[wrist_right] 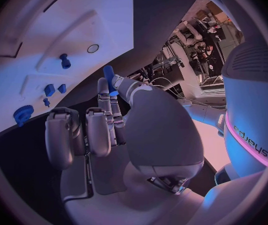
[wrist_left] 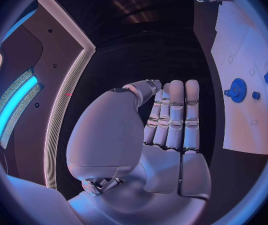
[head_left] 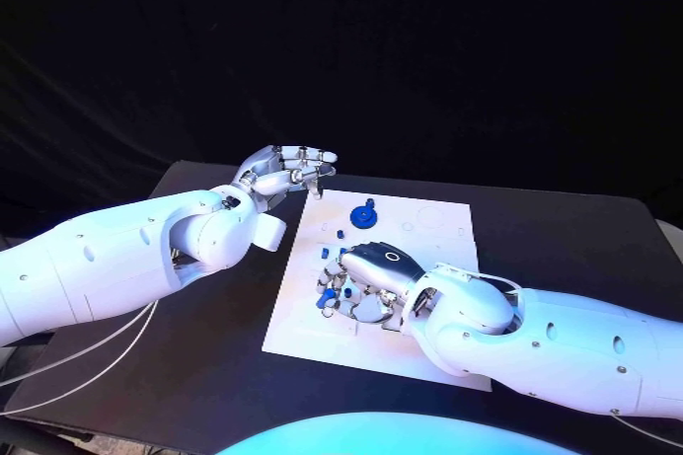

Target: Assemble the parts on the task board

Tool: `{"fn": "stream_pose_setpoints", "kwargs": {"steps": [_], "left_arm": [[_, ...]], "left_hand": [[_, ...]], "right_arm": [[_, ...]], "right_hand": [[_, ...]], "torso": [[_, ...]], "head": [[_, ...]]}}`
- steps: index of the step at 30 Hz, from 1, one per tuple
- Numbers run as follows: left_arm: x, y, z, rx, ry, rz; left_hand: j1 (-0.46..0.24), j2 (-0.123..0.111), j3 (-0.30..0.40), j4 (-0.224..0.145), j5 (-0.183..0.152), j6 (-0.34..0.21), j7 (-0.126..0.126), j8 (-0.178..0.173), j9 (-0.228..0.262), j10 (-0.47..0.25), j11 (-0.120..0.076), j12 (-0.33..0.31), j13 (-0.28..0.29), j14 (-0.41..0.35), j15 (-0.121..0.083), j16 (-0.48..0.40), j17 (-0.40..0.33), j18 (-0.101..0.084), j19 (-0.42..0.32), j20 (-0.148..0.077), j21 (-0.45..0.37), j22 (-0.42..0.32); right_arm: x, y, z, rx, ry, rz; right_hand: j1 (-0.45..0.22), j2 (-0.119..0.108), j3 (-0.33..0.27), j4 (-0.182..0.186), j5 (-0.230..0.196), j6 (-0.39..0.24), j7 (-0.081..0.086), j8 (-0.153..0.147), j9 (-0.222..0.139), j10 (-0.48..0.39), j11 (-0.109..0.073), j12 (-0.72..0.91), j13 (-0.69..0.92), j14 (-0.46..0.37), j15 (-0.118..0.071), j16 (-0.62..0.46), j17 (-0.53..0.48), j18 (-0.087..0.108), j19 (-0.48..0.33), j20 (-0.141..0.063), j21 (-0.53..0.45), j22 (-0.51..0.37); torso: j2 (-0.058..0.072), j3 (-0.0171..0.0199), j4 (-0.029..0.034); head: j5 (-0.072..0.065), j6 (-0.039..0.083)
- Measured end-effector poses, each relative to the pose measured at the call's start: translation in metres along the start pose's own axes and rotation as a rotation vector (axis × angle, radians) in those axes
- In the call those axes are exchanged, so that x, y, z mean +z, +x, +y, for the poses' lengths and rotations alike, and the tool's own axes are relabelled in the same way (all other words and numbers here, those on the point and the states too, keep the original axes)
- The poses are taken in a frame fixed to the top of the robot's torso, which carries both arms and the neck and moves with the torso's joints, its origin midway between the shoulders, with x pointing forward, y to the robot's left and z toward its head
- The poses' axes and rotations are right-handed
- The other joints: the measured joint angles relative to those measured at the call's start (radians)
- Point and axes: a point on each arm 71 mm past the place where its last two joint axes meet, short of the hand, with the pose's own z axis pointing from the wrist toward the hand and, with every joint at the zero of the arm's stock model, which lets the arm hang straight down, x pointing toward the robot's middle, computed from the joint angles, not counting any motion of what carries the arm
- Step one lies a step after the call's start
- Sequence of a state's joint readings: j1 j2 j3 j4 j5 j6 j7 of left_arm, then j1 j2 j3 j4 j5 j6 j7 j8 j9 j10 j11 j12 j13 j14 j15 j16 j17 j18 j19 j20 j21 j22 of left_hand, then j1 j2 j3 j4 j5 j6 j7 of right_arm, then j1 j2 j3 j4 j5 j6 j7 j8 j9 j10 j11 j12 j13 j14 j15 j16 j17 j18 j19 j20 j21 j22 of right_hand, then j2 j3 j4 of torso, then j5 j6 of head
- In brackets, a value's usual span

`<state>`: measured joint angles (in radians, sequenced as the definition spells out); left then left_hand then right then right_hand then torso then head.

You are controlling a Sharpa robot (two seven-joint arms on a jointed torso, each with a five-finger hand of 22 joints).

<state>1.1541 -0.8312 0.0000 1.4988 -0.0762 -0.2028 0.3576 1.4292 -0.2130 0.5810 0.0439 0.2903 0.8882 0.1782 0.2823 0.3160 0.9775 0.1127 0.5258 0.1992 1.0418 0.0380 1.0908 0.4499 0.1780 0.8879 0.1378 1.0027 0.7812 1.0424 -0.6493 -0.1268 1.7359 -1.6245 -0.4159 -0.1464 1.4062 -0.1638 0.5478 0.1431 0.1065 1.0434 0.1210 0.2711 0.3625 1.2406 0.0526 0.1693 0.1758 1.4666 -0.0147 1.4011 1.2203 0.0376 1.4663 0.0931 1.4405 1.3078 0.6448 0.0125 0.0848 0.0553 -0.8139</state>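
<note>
Black table, white task board

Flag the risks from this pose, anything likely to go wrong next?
1. The right hand pinches a blue part at its fingertips only; it could slip.
2. That hand hangs well above the loose parts on the board and may knock them if it comes down.
3. The left hand sits at the board's far corner, near the gear.

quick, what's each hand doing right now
Left hand: open, holding nothing.
Right hand: pinching a small blue part.
</note>
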Motion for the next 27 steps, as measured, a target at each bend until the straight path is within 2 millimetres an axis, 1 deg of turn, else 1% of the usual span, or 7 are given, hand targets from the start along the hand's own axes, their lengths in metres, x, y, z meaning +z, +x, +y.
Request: {"fn": "stream_pose_setpoints", "kwargs": {"steps": [4, 7, 14, 27], "left_arm": [[0.000, 0.000, 0.000, 0.000, 0.000, 0.000], [0.000, 0.000, 0.000, 0.000, 0.000, 0.001], [0.000, 0.000, 0.000, 0.000, 0.000, 0.000], [-0.001, -0.002, 0.000, 0.001, -0.001, -0.002]], "left_hand": [[0.000, 0.000, 0.000, 0.000, 0.000, 0.000, 0.000, 0.000, 0.000, 0.000, 0.000, 0.000, 0.000, 0.000, 0.000, 0.000, 0.000, 0.000, 0.000, 0.000, 0.000, 0.000], [0.000, 0.000, 0.000, 0.000, 0.000, 0.000, 0.000, 0.000, 0.000, 0.000, 0.000, 0.000, 0.000, 0.000, 0.000, 0.000, 0.000, 0.000, 0.000, 0.000, 0.000, 0.000], [0.000, 0.000, 0.000, 0.000, 0.000, 0.000, 0.000, 0.000, 0.000, 0.000, 0.000, 0.000, 0.000, 0.000, 0.000, 0.000, 0.000, 0.000, 0.000, 0.000, 0.000, 0.000], [0.000, 0.000, 0.000, 0.000, 0.000, 0.000, 0.000, 0.000, 0.000, 0.000, 0.000, 0.001, 0.000, 0.000, 0.000, 0.000, 0.000, 0.000, 0.000, 0.000, 0.000, 0.000]], "right_arm": [[0.003, 0.008, -0.003, 0.002, 0.004, 0.018], [0.005, 0.012, -0.008, -0.006, 0.014, 0.030], [0.005, 0.016, -0.015, -0.031, 0.026, 0.056], [0.005, 0.018, -0.016, -0.089, 0.026, 0.093]], "right_hand": [[0.000, 0.000, 0.003, -0.003, 0.004, 0.000, 0.000, 0.000, 0.000, 0.000, 0.000, 0.000, 0.001, 0.000, 0.000, 0.000, 0.000, 0.000, 0.000, 0.000, 0.000, 0.000], [0.000, 0.000, 0.003, -0.003, 0.005, -0.001, 0.001, 0.000, 0.000, 0.000, 0.000, 0.000, 0.001, 0.000, 0.000, 0.000, 0.000, 0.000, 0.000, 0.000, 0.000, 0.000], [0.000, 0.000, 0.003, -0.003, 0.006, -0.002, 0.002, 0.000, 0.000, 0.000, 0.000, 0.000, 0.001, 0.000, 0.000, 0.000, 0.000, 0.000, 0.000, 0.000, 0.000, 0.000], [0.001, -0.001, 0.003, -0.003, 0.005, -0.009, 0.001, 0.003, 0.002, 0.001, 0.001, 0.000, 0.001, 0.000, 0.000, 0.000, 0.000, 0.000, 0.000, 0.000, 0.000, 0.000]], "torso": [[0.001, 0.0003, -0.0010], [0.001, 0.0009, -0.0015], [0.001, 0.0021, -0.0021], [0.002, 0.0027, -0.0022]], "head": [[0.007, -0.002], [0.009, -0.004], [0.011, -0.006], [0.010, -0.008]]}}
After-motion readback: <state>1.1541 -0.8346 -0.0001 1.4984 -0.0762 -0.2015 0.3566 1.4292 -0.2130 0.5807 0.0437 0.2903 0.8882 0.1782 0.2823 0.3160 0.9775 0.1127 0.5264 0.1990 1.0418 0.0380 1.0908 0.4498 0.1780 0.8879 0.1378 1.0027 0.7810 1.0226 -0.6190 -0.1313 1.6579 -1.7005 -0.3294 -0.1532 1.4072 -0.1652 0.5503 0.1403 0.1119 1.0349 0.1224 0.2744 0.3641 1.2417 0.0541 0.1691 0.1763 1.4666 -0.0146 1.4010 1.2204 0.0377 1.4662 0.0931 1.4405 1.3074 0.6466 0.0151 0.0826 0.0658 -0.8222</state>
